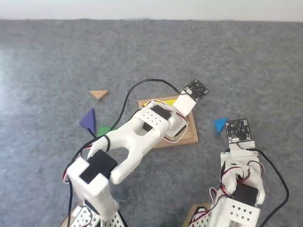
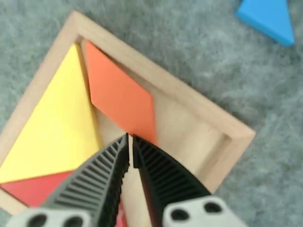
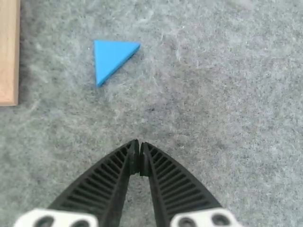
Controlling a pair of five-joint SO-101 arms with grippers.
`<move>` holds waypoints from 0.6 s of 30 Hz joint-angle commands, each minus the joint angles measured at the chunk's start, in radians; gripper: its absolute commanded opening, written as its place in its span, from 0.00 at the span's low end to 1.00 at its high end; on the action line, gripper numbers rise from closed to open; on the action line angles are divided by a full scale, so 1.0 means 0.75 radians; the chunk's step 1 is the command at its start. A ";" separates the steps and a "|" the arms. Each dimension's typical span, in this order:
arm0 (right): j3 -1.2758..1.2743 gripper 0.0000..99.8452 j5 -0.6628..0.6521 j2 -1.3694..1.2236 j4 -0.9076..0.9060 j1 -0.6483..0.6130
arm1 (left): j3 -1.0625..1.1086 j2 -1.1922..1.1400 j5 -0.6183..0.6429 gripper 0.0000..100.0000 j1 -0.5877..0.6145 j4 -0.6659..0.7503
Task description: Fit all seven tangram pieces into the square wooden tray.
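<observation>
1. Jaws of the left gripper (image 2: 130,140) are pressed together, empty, their tip over a corner of the orange parallelogram (image 2: 120,97) inside the wooden tray (image 2: 184,97).
2. Bare wood lies open between that piece and the rim; a yellow triangle (image 2: 57,118) and a red piece (image 2: 33,187) lie alongside.
3. The right gripper (image 3: 138,146) is likewise closed on nothing above the grey mat (image 3: 227,94), with the blue triangle (image 3: 111,56) beyond it, right of the tray.
4. Left of the tray lie a dark blue triangle (image 1: 88,120), a green piece (image 1: 103,129) and, farther, a tan triangle (image 1: 99,94).

High cam overhead, wrist cams close, downward; blue triangle (image 3: 112,56) prob. shared.
</observation>
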State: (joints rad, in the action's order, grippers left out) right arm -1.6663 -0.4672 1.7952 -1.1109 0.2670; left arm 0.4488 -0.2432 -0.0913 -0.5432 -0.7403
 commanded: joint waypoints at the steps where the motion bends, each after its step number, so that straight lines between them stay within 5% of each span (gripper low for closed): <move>1: -0.025 0.01 -0.012 0.013 -0.009 -0.011 | -0.120 -0.029 -0.010 0.01 0.002 -0.018; 10: -0.025 0.01 -0.012 0.015 -0.009 -0.011 | -0.126 0.000 -0.004 0.01 0.010 -0.027; 18: -0.025 0.01 -0.012 0.015 -0.009 -0.011 | 0.097 0.442 0.043 0.01 0.051 -0.082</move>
State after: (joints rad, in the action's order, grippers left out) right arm -1.6663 -0.4672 1.7952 -1.1109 0.2670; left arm 0.4503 -0.1204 -0.0898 -0.5416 -0.7925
